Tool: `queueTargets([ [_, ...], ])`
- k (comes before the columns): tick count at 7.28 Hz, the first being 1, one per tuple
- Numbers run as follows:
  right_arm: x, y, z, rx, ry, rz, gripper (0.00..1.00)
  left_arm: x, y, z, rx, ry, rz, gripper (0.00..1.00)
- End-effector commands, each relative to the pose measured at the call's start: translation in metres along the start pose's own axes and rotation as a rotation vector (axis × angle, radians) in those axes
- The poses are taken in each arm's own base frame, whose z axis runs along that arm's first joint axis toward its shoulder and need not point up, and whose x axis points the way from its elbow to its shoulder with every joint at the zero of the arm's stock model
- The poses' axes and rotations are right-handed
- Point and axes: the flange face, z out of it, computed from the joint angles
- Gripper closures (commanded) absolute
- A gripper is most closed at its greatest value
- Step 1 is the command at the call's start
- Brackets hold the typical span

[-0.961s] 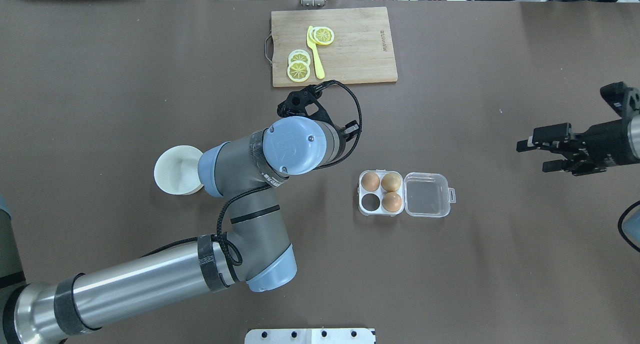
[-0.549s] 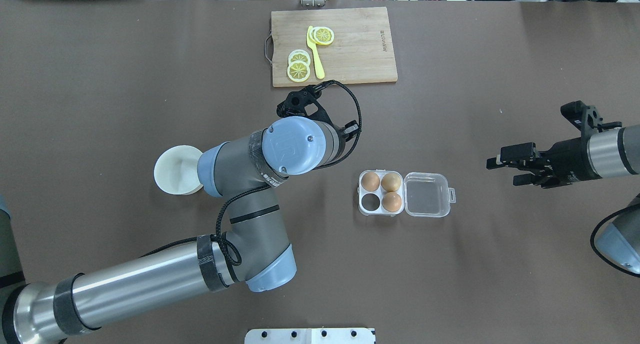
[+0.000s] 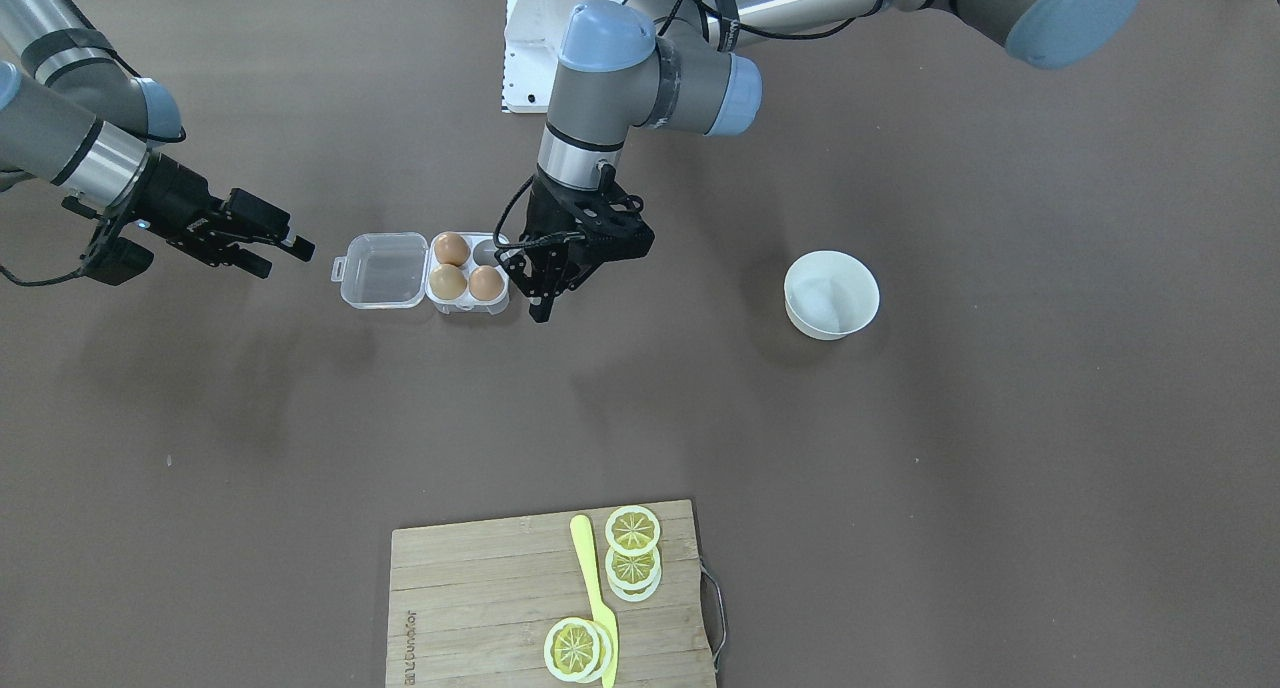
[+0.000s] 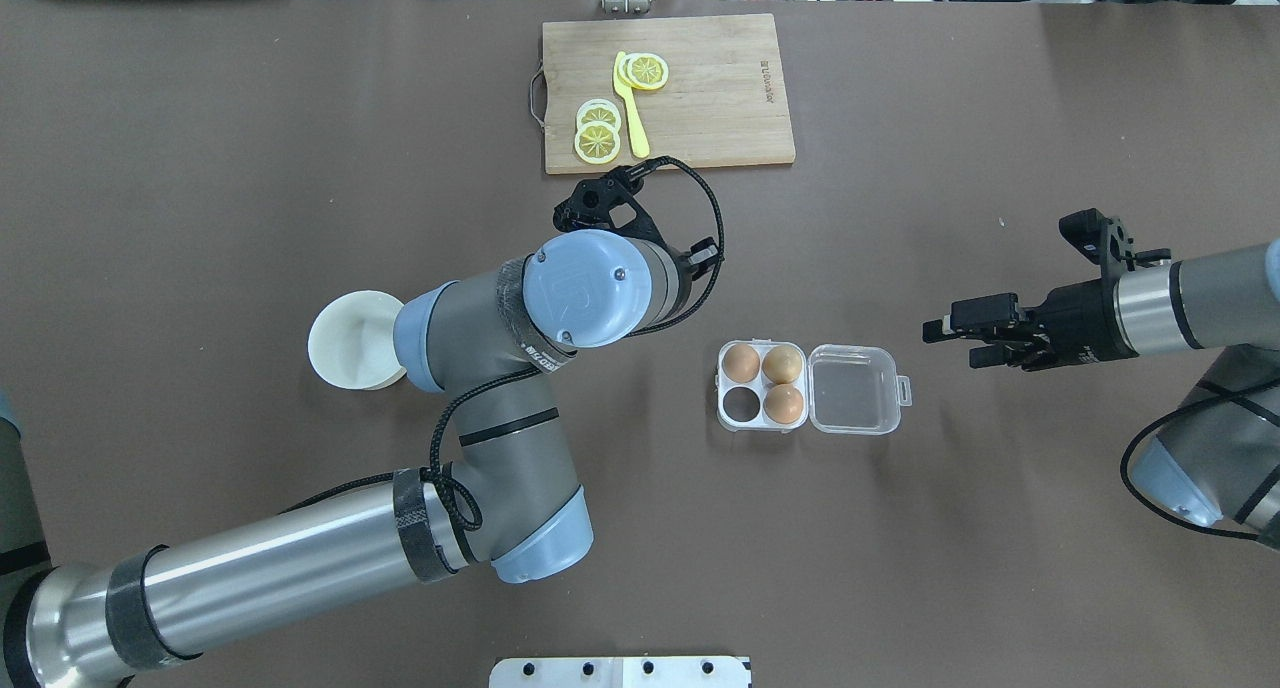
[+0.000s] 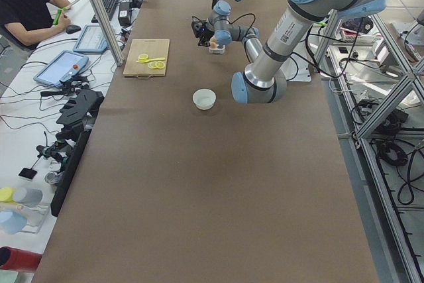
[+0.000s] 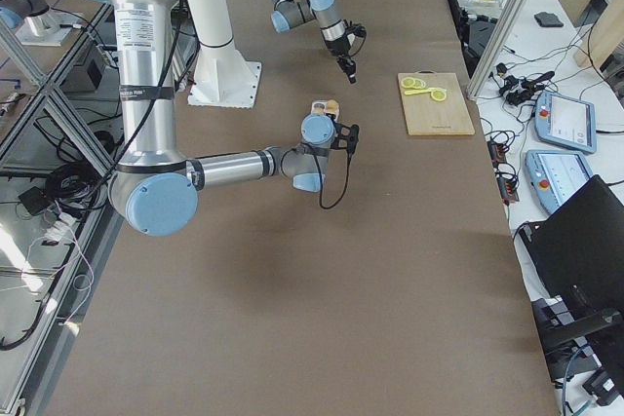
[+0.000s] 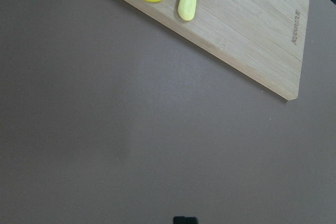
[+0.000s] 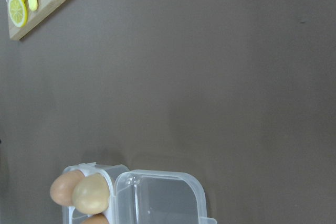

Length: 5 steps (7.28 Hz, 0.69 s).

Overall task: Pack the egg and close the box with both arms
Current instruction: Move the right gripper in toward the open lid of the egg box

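Observation:
The clear box (image 4: 727, 382) lies on the table with its lid (image 4: 855, 389) folded open to the right. Three orange-brown eggs fill three cells: one egg (image 4: 741, 361), a second (image 4: 783, 364) and a third (image 4: 783, 402). The near-left cell (image 4: 741, 402) is empty. In the front view the box (image 3: 467, 305) sits just beside my left gripper (image 3: 540, 303), which points down, is shut and holds nothing. My right gripper (image 4: 952, 343) is open and empty, right of the lid's latch tab (image 4: 905, 390). The right wrist view shows the box (image 8: 157, 198) at its bottom edge.
An empty white bowl (image 4: 350, 340) stands left of my left arm's elbow. A wooden cutting board (image 4: 700, 98) with lemon slices (image 4: 598, 136) and a yellow knife (image 4: 630, 113) lies at the far edge. A white base plate (image 4: 620, 671) is at the near edge.
My right arm has moved left toward the box, its gripper still open. My left arm, the box and the eggs have not moved.

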Motion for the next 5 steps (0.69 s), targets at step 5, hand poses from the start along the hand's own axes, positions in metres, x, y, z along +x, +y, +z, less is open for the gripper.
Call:
queueTargets([
  [5, -0.010, 0.006, 0.035, -0.048, -0.074, 0.078, 0.11, -0.001, -0.001, 0.001, 0.002, -0.002, 0.000, 1.00],
])
